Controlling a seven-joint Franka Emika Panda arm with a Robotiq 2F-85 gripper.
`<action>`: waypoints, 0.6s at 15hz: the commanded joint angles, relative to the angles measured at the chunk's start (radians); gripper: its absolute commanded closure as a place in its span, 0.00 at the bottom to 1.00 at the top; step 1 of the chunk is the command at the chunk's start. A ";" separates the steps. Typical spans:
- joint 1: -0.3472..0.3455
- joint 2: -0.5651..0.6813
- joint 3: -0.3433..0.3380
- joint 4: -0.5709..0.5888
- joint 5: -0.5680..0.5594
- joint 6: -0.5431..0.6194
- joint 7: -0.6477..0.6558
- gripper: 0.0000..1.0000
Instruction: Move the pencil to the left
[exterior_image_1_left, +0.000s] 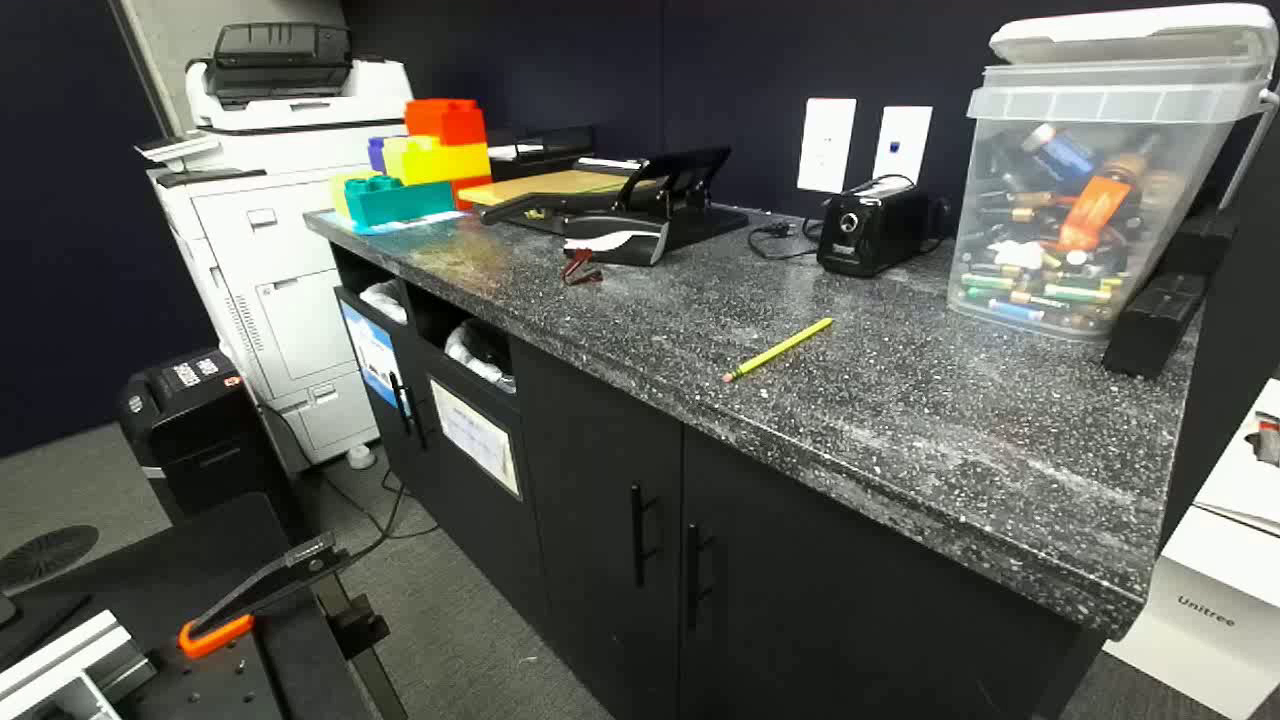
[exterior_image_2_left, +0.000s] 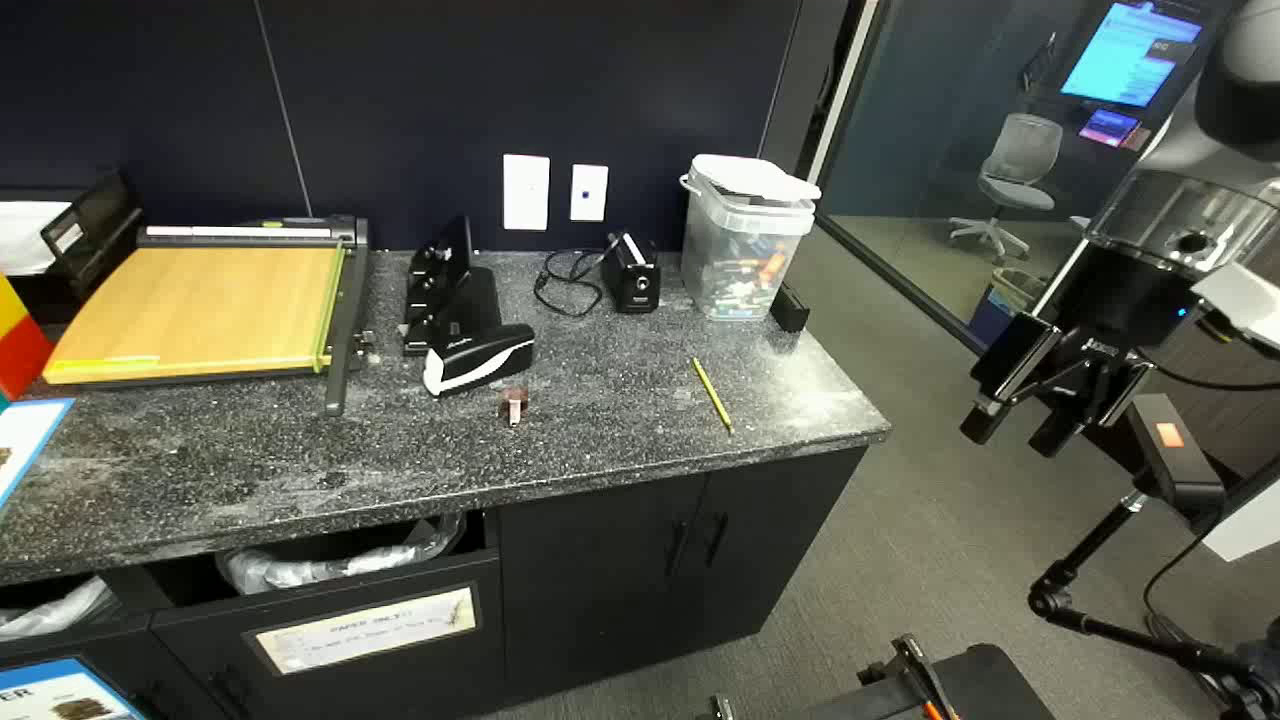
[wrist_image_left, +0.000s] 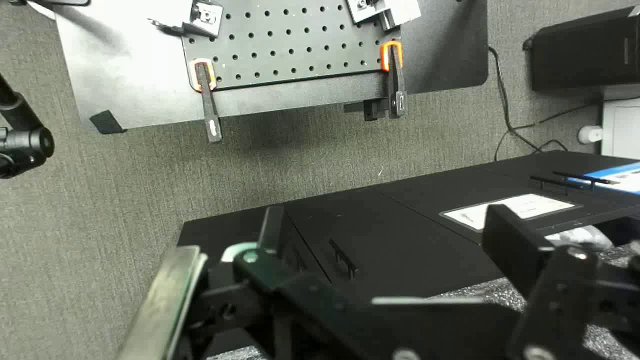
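A yellow pencil, seen in both exterior views, lay flat on a speckled dk. worktop, out in front of a clear plastic tub & apart from it, eraser end toward the front edge. The gripper, its fingertips spread wide apart, hung from the robot arm past the worktop's end nearest the tub, well apart from the pencil. The tub, packed w/ assorted multicolored small items, had its lid resting on top at a tilt. Just beside the tub sat a low blk. block on one side &, on the other, a blk. sharpener w/ its cord looped on the worktop; two white wall plates were mounted behind, on the sharpener side of the tub. Farther from the tub than the sharpener came a dk. red staple remover, a blk.-&-white stapler & a blk. hole punch, w/ a paper trimmer beyond them. Stacked toy blocks, in red, yellow, teal, etc., stood toward the worktop's end farthest from the tub, & a white copier rose past that end. Blk. cabinet doors w/ bar handles stood closed below the worktop, toward the tub's end.
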 joint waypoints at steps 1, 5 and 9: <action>-0.027 0.003 0.023 0.002 0.008 -0.003 -0.008 0.00; -0.021 0.027 0.033 0.017 0.014 -0.004 0.009 0.00; 0.006 0.205 0.091 0.138 0.068 0.070 0.098 0.00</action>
